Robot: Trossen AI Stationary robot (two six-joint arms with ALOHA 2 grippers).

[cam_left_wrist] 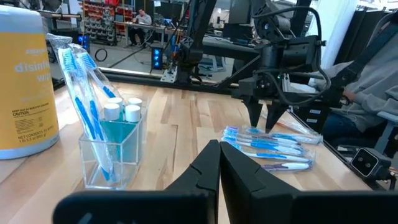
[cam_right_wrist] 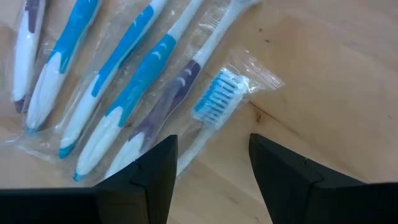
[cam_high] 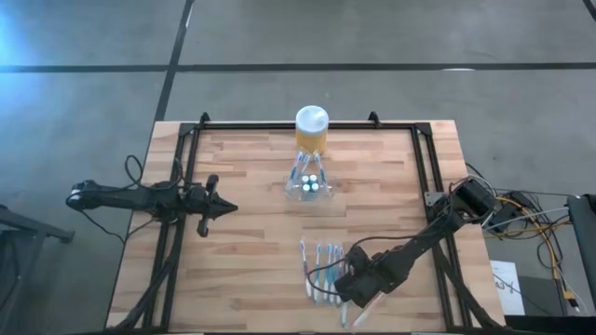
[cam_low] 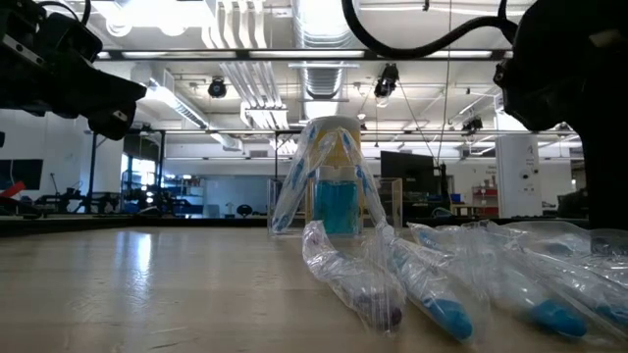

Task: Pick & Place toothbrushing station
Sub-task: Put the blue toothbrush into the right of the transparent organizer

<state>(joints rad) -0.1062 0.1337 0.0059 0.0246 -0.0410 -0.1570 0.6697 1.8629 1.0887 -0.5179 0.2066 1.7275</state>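
Observation:
The toothbrushing station (cam_high: 308,184) is a small clear holder standing on its base at mid-table, just in front of a yellow jar. It holds blue-filled, white-capped tubes (cam_left_wrist: 122,111) and wrapped toothbrushes that lean up out of it. A row of several wrapped toothbrushes (cam_high: 321,270) lies flat near the front edge. My right gripper (cam_right_wrist: 211,180) hovers open over the right end of that row, pointing steeply down. Its fingers stand either side of a wrapped brush with blue bristles (cam_right_wrist: 216,102) and touch nothing. My left gripper (cam_high: 223,208) waits shut at the left, held level above the table.
The yellow jar with a white lid (cam_high: 311,126) stands at the far edge, right behind the holder. A black frame rail (cam_high: 424,177) runs along the table's sides. Bare wood lies between my left gripper and the row of brushes.

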